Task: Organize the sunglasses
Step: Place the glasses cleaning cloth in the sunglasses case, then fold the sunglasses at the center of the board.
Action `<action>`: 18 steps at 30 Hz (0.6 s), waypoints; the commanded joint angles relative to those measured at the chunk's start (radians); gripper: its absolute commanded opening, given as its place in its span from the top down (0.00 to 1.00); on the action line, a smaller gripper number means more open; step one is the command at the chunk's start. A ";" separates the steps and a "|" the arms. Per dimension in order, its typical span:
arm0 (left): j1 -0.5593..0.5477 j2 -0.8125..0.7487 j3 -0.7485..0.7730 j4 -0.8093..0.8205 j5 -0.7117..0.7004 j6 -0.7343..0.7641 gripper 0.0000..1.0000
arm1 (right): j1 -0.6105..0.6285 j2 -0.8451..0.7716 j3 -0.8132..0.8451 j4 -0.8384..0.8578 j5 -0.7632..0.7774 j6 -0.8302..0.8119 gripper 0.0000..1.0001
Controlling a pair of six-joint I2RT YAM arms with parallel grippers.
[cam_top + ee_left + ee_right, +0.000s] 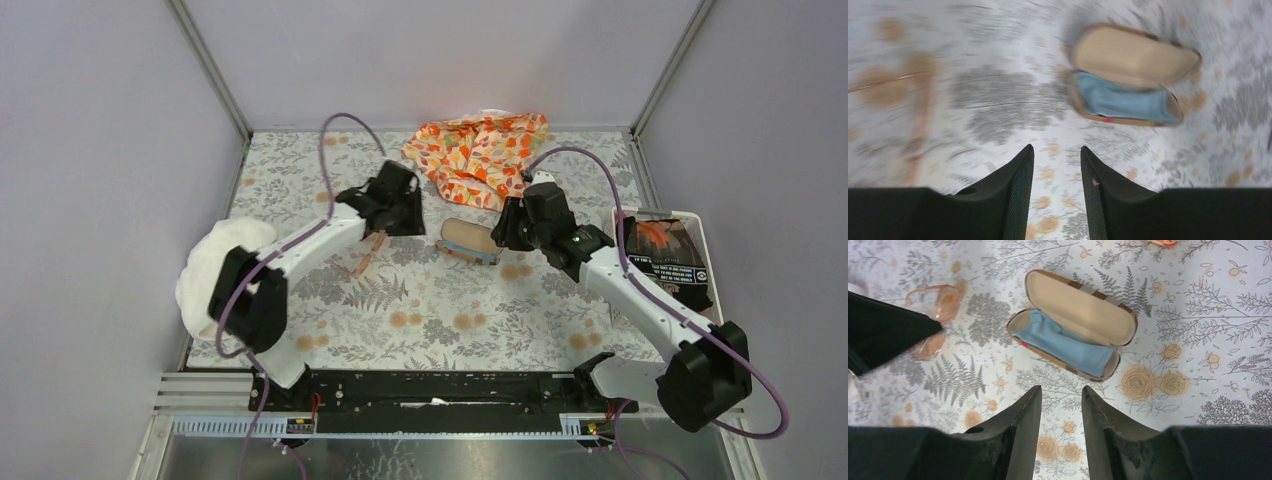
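Observation:
The sunglasses [366,258], with a thin orange-pink frame, lie flat on the floral table [440,320] left of the open brown case [470,240]. In the right wrist view the sunglasses [935,320] lie left of the case [1083,310], which holds a blue cloth [1063,342]. The left wrist view is motion-blurred: the case [1133,57] is ahead to the right and the sunglasses [918,100] are a smear on the left. My left gripper [1057,150] moves well above the table between the sunglasses and the case, open and empty. On the case's right side my right gripper [1061,389] stands open, holding nothing.
An orange leaf-print cloth [480,150] is bunched at the back of the table. A white cloth [215,265] lies at the left edge by the left arm. A white bin [703,240] with a dark packet [665,255] sits at the right edge.

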 commanded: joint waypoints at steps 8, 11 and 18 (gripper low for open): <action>0.435 -0.462 -0.369 -0.126 -0.356 -0.294 0.59 | -0.003 -0.168 -0.013 -0.124 -0.091 0.000 0.48; 0.508 -0.480 -0.425 -0.087 -0.263 -0.279 0.58 | -0.004 -0.144 -0.006 -0.119 -0.135 -0.011 0.48; 0.517 -0.365 -0.417 -0.043 -0.126 -0.243 0.56 | -0.004 -0.120 -0.002 -0.074 -0.168 -0.002 0.47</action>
